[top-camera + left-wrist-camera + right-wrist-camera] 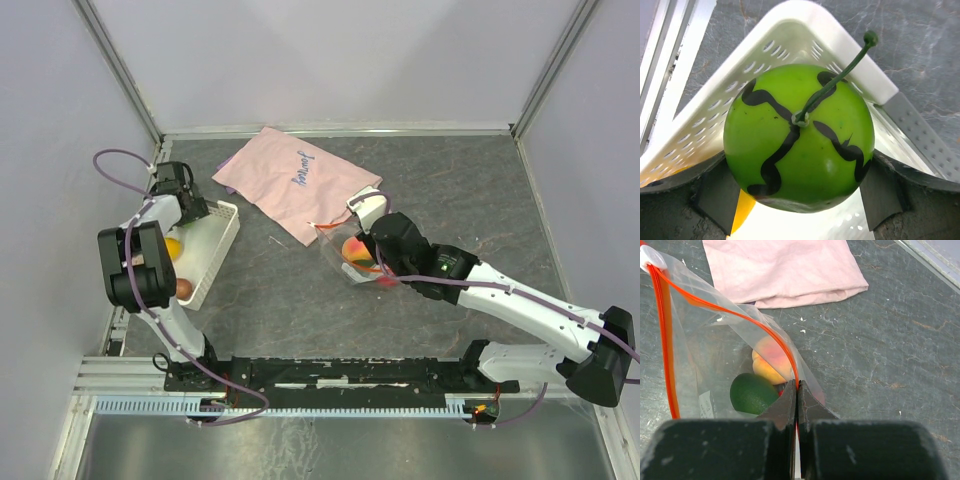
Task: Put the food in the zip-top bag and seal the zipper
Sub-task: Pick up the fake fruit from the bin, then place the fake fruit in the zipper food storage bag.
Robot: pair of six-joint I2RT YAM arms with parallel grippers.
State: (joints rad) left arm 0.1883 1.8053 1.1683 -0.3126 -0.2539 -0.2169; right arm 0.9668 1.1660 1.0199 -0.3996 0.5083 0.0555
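Note:
My left gripper [190, 207] [800, 194] is shut on a bright green fruit with black wavy stripes and a thin stem [799, 135], over the far end of the white basket [790, 25]. The gripper hides this fruit in the top view. The clear zip-top bag [345, 262] [710, 355] lies open mid-table. It holds a peach fruit [771, 359] [354, 248] and a dark green fruit [752, 392]. My right gripper [378, 258] [798, 389] is shut on the bag's red-orange zipper [730, 310] at its far side.
The white slotted basket [222, 243] stands at the left edge, with an orange fruit [173, 248] and a brown-red fruit [184, 289] in it. A pink cloth with blue writing [290, 180] [785, 270] lies behind the bag. Grey walls enclose the table.

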